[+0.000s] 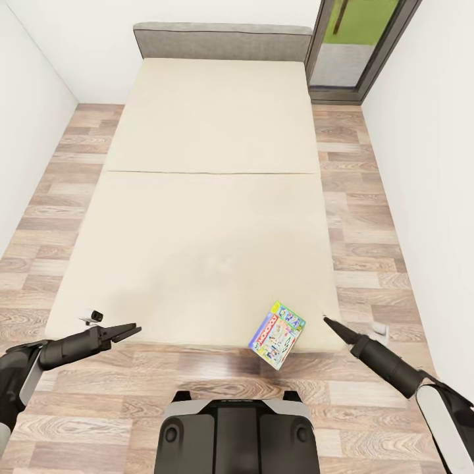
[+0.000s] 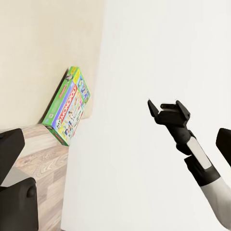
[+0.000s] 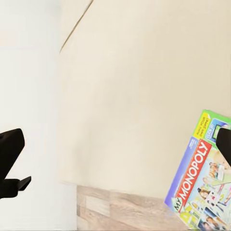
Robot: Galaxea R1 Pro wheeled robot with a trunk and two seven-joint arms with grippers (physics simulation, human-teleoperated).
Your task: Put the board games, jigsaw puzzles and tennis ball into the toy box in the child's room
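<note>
From my head camera I look down over a cream bed point(image 1: 210, 197) with a grey headboard, set on a wood plank floor point(image 1: 368, 237) between white walls, with a glass door point(image 1: 359, 39) in the far right corner. One board game point(image 1: 277, 334), a green Monopoly box, lies at the near edge of the bed toward my right side, tilted, with a corner hanging past the mattress edge over the floor. My left end effector point(image 1: 125, 331) hovers at the near left corner of the bed, its fingers wide open, holding nothing. My right end effector point(image 1: 330, 324) hangs just to the right of the board game, apart from it; its fingers are wide open, empty.

In my left wrist view the board game point(image 2: 67, 111) sits at the bed's edge where the mattress meets the floor, and across the pale wall my right end effector point(image 2: 168, 111) shows with its fingers spread.

In my right wrist view the board game point(image 3: 204, 178) lies close by on the bed's edge above the floor planks. My own dark fingertips point(image 3: 10, 154) frame the scene, well apart and touching nothing.
</note>
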